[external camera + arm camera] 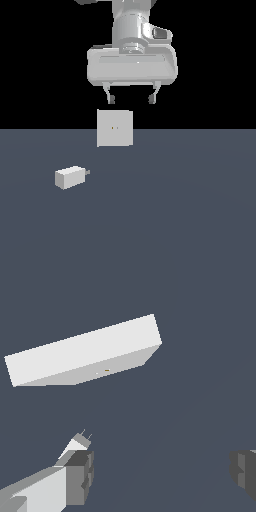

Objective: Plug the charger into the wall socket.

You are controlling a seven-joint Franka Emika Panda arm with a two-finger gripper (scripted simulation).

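The charger (70, 177) is a small white block with short grey prongs, lying on the grey floor at the exterior view's left, prongs toward that view's right. The wall socket (115, 128) is a flat white square plate standing upright behind it, with two tiny dots at its centre. My gripper (131, 98) hangs open just higher than the plate, clear of both, with nothing between its fingers. In the wrist view the socket (85, 351) shows from above, and the charger (76, 445) peeks out past one finger (79, 476).
The grey floor (190, 200) stretches flat around both objects. Beyond it the background is black. No other objects show.
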